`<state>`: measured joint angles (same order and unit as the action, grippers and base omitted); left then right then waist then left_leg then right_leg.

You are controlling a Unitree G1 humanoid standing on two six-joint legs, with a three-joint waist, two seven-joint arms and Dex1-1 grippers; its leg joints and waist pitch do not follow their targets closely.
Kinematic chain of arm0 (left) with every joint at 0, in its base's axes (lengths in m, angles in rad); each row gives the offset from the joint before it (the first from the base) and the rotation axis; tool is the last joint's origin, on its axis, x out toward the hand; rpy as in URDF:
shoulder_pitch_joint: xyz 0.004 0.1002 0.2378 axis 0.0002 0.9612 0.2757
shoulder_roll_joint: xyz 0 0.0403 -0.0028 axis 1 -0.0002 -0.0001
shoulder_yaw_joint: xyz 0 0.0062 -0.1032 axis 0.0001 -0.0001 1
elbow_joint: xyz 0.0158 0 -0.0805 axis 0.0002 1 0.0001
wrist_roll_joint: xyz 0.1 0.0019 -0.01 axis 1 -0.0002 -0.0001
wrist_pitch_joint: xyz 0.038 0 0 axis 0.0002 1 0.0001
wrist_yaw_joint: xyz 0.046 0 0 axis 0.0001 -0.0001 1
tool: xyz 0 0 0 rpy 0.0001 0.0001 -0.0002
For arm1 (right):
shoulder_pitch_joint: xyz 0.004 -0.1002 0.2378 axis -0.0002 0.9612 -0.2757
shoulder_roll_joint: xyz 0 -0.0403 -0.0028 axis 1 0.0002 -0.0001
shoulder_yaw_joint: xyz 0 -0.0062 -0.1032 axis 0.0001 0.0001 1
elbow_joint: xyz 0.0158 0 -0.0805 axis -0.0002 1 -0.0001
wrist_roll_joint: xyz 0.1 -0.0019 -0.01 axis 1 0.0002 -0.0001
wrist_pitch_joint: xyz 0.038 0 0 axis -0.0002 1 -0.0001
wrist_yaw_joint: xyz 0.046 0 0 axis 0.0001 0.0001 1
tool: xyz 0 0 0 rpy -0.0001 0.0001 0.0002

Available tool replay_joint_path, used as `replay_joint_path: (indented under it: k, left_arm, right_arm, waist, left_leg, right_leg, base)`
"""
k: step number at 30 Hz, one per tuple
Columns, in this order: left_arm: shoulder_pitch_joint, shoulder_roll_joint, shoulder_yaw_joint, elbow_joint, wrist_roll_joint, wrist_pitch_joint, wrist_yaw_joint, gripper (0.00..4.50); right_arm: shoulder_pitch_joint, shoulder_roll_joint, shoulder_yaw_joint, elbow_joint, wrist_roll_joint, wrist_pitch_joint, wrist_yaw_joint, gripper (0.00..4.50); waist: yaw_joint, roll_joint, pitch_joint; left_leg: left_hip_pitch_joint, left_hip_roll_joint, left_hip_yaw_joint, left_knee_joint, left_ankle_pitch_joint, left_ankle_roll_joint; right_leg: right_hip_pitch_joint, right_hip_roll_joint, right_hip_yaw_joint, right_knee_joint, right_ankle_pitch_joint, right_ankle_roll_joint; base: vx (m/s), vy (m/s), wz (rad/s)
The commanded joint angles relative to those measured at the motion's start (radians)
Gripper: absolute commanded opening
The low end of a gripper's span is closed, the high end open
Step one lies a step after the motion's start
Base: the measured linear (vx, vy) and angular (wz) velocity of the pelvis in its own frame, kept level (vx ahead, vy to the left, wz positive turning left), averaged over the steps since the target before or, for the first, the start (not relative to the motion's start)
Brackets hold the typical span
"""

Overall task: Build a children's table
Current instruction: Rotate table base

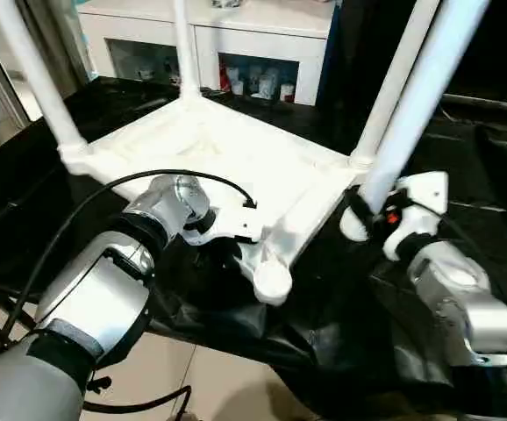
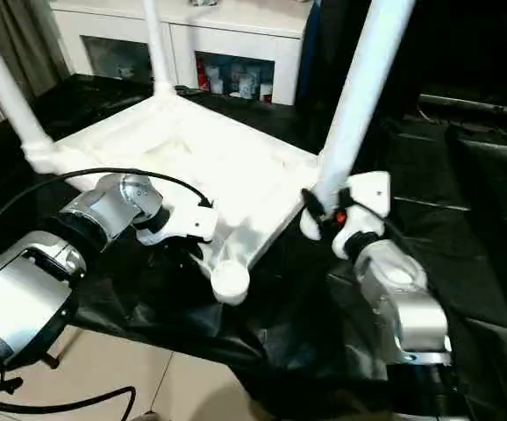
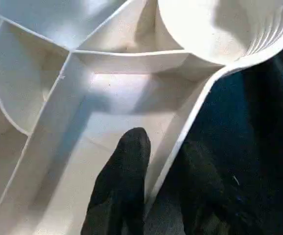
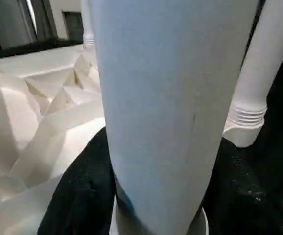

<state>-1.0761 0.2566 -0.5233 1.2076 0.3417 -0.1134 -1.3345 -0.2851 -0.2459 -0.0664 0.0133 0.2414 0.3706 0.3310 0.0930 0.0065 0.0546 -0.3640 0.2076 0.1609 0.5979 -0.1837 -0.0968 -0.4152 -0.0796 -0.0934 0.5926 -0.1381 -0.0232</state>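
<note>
We see work surface draped in black sheet (image 1: 464,158), creased, overhanging near edge above pale tiled floor (image 1: 210,386). On sheet: white tabletop (image 1: 227,158), flipped, ribbed underside up, near corner socket (image 1: 272,282) inside sheet's near edge. Black cable (image 2: 52,405) trails on floor.

The tabletop (image 1: 227,158) lay upside down on the black-draped work surface (image 1: 464,175), ribs upward. Three legs stood in its corner sockets: one at the left corner (image 1: 34,74), one at the far corner (image 1: 183,53), one at the right corner (image 1: 398,79). The near corner socket (image 1: 272,281) faced the robot, with no leg in it. The fourth leg (image 1: 420,96) stood just right of the tabletop, apart from it. A cabinet (image 1: 236,53) stood behind the work surface.
</note>
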Motion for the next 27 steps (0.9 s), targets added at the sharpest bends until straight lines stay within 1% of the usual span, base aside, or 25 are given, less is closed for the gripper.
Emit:
replay_joint_path:
  k: [1,2,4,5,6,7,8,9,10,11,12,13,14,15,16,17,18,19,20,22,23,24,25,26,27]
  left_arm:
    - [0.033,-0.005,0.057,0.0,-0.052,0.086,0.062,0.69]
    - [0.039,-0.013,0.077,0.001,-0.065,0.119,0.088,0.69]
    - [0.055,-0.027,0.115,0.0,-0.093,0.175,0.137,0.59]
    - [0.069,-0.034,0.137,-0.007,-0.11,0.207,0.165,0.59]
    - [0.088,-0.05,0.171,-0.017,-0.135,0.257,0.207,0.56]
    - [0.088,-0.05,0.171,-0.017,-0.135,0.257,0.207,0.56]
    - [0.093,-0.053,0.178,-0.023,-0.141,0.271,0.217,0.53]
    - [0.117,-0.063,0.186,-0.059,-0.138,0.317,0.255,0.51]
    - [0.141,-0.067,0.189,-0.096,-0.133,0.342,0.272,0.49]
    - [0.166,-0.072,0.195,-0.136,-0.133,0.364,0.286,0.49]
    - [0.181,-0.077,0.204,-0.161,-0.138,0.379,0.293,0.42]
    - [0.202,-0.082,0.212,-0.196,-0.144,0.387,0.303,0.36]
    - [0.236,-0.088,0.22,-0.252,-0.151,0.372,0.324,0.32]
    - [0.252,-0.09,0.221,-0.276,-0.152,0.356,0.334,0.28]
    - [0.252,-0.09,0.221,-0.276,-0.152,0.356,0.334,0.25]
    - [0.302,-0.089,0.213,-0.337,-0.149,0.26,0.369,0.25]
    - [0.333,-0.086,0.206,-0.373,-0.149,0.193,0.387,0.21]
    - [0.333,-0.086,0.206,-0.373,-0.149,0.193,0.387,0.12]
    - [0.346,-0.086,0.204,-0.384,-0.152,0.122,0.395,0.06]
    - [0.378,-0.083,0.198,-0.424,-0.163,0.011,0.384,0.01]
    - [0.389,-0.076,0.188,-0.439,-0.149,-0.016,0.397,0.0]
    - [0.401,-0.069,0.181,-0.463,-0.137,-0.012,0.407,0.0]
    - [0.412,-0.067,0.181,-0.482,-0.135,-0.002,0.409,0.0]
    - [0.419,-0.066,0.182,-0.495,-0.136,0.005,0.409,0.0]
    - [0.432,-0.071,0.198,-0.522,-0.164,0.016,0.391,0.0]
  right_arm:
    - [-0.016,0.005,-0.002,-0.013,0.002,-0.021,-0.006,1.91]
    - [-0.014,0.008,-0.003,-0.018,0.003,-0.019,-0.007,1.91]
    - [-0.004,0.012,-0.001,-0.026,0.005,-0.019,-0.006,1.91]
    - [0.003,0.013,-0.001,-0.028,0.004,-0.02,-0.005,1.91]
    - [0.014,0.014,-0.005,-0.031,0.007,-0.016,-0.006,1.91]
    - [0.014,0.014,-0.005,-0.031,0.007,-0.016,-0.006,1.91]
    - [0.016,0.014,-0.007,-0.03,0.007,-0.016,-0.006,1.91]
    - [0.023,0.012,-0.01,-0.033,0.01,-0.014,-0.003,1.91]
    - [0.029,0.012,-0.011,-0.033,0.011,-0.014,-0.002,1.91]
    - [0.034,0.014,-0.01,-0.032,0.01,-0.014,-0.003,1.91]
    - [0.035,0.015,-0.009,-0.031,0.009,-0.015,-0.003,1.91]
    - [0.036,0.018,-0.008,-0.028,0.009,-0.016,-0.004,1.91]
    - [0.035,0.022,-0.006,-0.025,0.006,-0.017,-0.006,1.91]
    - [0.036,0.023,-0.005,-0.024,0.005,-0.018,-0.007,1.91]
    - [0.036,0.023,-0.005,-0.024,0.005,-0.018,-0.007,1.91]
    - [0.035,0.027,-0.005,-0.032,0.005,-0.011,-0.012,1.91]
    - [0.033,0.029,-0.007,-0.041,0.007,-0.003,-0.018,1.91]
    - [0.033,0.029,-0.007,-0.041,0.007,-0.003,-0.018,1.91]
    - [0.032,0.028,-0.011,-0.043,0.01,0.001,-0.019,1.91]
    - [0.031,0.024,-0.022,-0.039,0.015,0.004,-0.02,1.91]
    - [0.029,0.024,-0.029,-0.034,0.019,0.006,-0.023,1.91]
    - [0.029,0.025,-0.034,-0.032,0.02,0.007,-0.026,1.91]
    - [0.029,0.028,-0.04,-0.029,0.025,0.008,-0.028,1.91]
    - [0.03,0.03,-0.043,-0.028,0.028,0.009,-0.029,1.91]
    - [0.026,0.031,-0.049,-0.027,0.034,0.014,-0.028,1.91]
  waist:
    - [0.01,-0.006,-0.075]
    - [0.01,-0.004,-0.074]
    - [0.008,-0.006,-0.074]
    - [0.003,-0.009,-0.073]
    - [0.003,-0.012,-0.07]
    - [0.002,-0.012,-0.069]
    - [0.002,-0.012,-0.07]
    - [0.001,-0.024,-0.066]
    - [0.0,-0.021,-0.065]
    - [-0.001,-0.02,-0.065]
    - [-0.003,-0.021,-0.062]
    - [-0.003,-0.024,-0.064]
    - [-0.003,-0.02,-0.063]
    - [-0.003,-0.018,-0.066]
    - [-0.003,-0.018,-0.066]
    - [-0.004,-0.019,-0.067]
    - [-0.007,-0.018,-0.066]
    - [-0.006,-0.016,-0.068]
    - [-0.008,-0.024,-0.068]
    - [-0.007,-0.028,-0.069]
    - [-0.007,-0.032,-0.07]
    - [-0.005,-0.029,-0.068]
    - [-0.006,-0.036,-0.067]
    - [-0.003,-0.033,-0.068]
    - [-0.002,-0.037,-0.068]
  left_leg:
    - [0.004,0.012,0.003,-0.07,-0.182,0.047]
    - [0.004,0.01,0.004,-0.069,-0.182,0.049]
    - [0.002,0.008,0.003,-0.069,-0.186,0.051]
    - [-0.002,0.008,0.004,-0.069,-0.184,0.051]
    - [-0.006,0.004,0.003,-0.07,-0.187,0.05]
    - [-0.007,0.003,0.003,-0.07,-0.186,0.051]
    - [-0.004,0.0,0.004,-0.069,-0.19,0.051]
    - [-0.006,-0.002,0.003,-0.071,-0.187,0.056]
    - [-0.002,-0.001,0.004,-0.07,-0.191,0.06]
    - [-0.001,0.0,0.003,-0.071,-0.192,0.061]
    - [0.0,-0.002,0.006,-0.07,-0.197,0.067]
    - [0.004,0.001,0.006,-0.07,-0.202,0.066]
    - [0.008,0.001,0.007,-0.07,-0.21,0.071]
    - [0.01,0.001,0.007,-0.07,-0.22,0.071]
    - [0.008,0.002,0.006,-0.071,-0.221,0.07]
    - [0.012,0.006,0.005,-0.074,-0.23,0.069]
    - [0.006,0.007,0.003,-0.078,-0.236,0.066]
    - [0.009,0.008,0.003,-0.078,-0.24,0.064]
    - [0.015,0.008,0.006,-0.077,-0.244,0.066]
    - [0.012,0.01,0.006,-0.08,-0.236,0.066]
    - [0.01,0.013,0.006,-0.082,-0.226,0.066]
    - [0.014,0.014,0.007,-0.082,-0.227,0.064]
    - [0.014,0.012,0.01,-0.081,-0.225,0.066]
    - [0.013,0.011,0.01,-0.081,-0.215,0.065]
    - [0.01,0.01,0.011,-0.081,-0.2,0.067]
  right_leg:
    - [0.077,-0.069,0.045,-0.068,-0.264,-0.202]
    - [0.075,-0.068,0.044,-0.069,-0.275,-0.2]
    - [0.076,-0.067,0.042,-0.073,-0.304,-0.188]
    - [0.079,-0.066,0.042,-0.071,-0.304,-0.186]
    - [0.082,-0.067,0.039,-0.076,-0.34,-0.169]
    - [0.083,-0.066,0.038,-0.076,-0.353,-0.162]
    - [0.082,-0.066,0.037,-0.083,-0.387,-0.144]
    - [0.08,-0.064,0.035,-0.085,-0.412,-0.127]
    - [0.076,-0.065,0.035,-0.09,-0.438,-0.117]
    - [0.075,-0.065,0.035,-0.091,-0.446,-0.114]
    - [0.071,-0.062,0.034,-0.096,-0.466,-0.108]
    - [0.071,-0.064,0.034,-0.095,-0.472,-0.11]
    - [0.063,-0.063,0.034,-0.101,-0.491,-0.108]
    - [0.062,-0.062,0.033,-0.104,-0.504,-0.104]
    - [0.063,-0.062,0.032,-0.103,-0.505,-0.1]
    - [0.058,-0.06,0.032,-0.106,-0.505,-0.093]
    - [0.062,-0.059,0.03,-0.103,-0.5,-0.087]
    - [0.06,-0.061,0.032,-0.105,-0.498,-0.083]
    - [0.054,-0.06,0.033,-0.109,-0.495,-0.08]
    - [0.057,-0.061,0.035,-0.102,-0.471,-0.076]
    - [0.057,-0.061,0.037,-0.1,-0.456,-0.072]
    - [0.054,-0.063,0.038,-0.097,-0.46,-0.071]
    - [0.052,-0.063,0.039,-0.1,-0.469,-0.067]
    - [0.055,-0.066,0.039,-0.099,-0.476,-0.065]
    - [0.055,-0.066,0.04,-0.099,-0.477,-0.061]
  base:
    - [0.0,0.0,0.0]
    - [0.0,0.0,0.0]
    - [0.0,0.0,0.0]
    - [0.0,0.0,0.0]
    - [0.0,0.0,0.0]
    - [0.0,0.0,0.0]
    - [0.0,0.0,0.0]
    - [0.0,0.0,0.0]
    - [0.0,0.0,0.0]
    - [0.0,0.0,0.0]
    - [0.0,0.0,0.0]
    - [0.0,0.0,0.0]
    - [0.0,0.0,0.0]
    - [0.0,0.0,0.0]
    - [0.0,0.0,0.0]
    - [0.0,0.0,0.0]
    - [0.0,0.0,0.0]
    - [0.0,0.0,0.0]
    - [0.0,0.0,0.0]
    - [0.0,0.0,0.0]
    - [0.0,0.0,0.0]
    - [0.0,0.0,0.0]
    - [0.0,0.0,0.0]
    - [0.0,0.0,0.0]
    - [0.0,0.0,0.0]
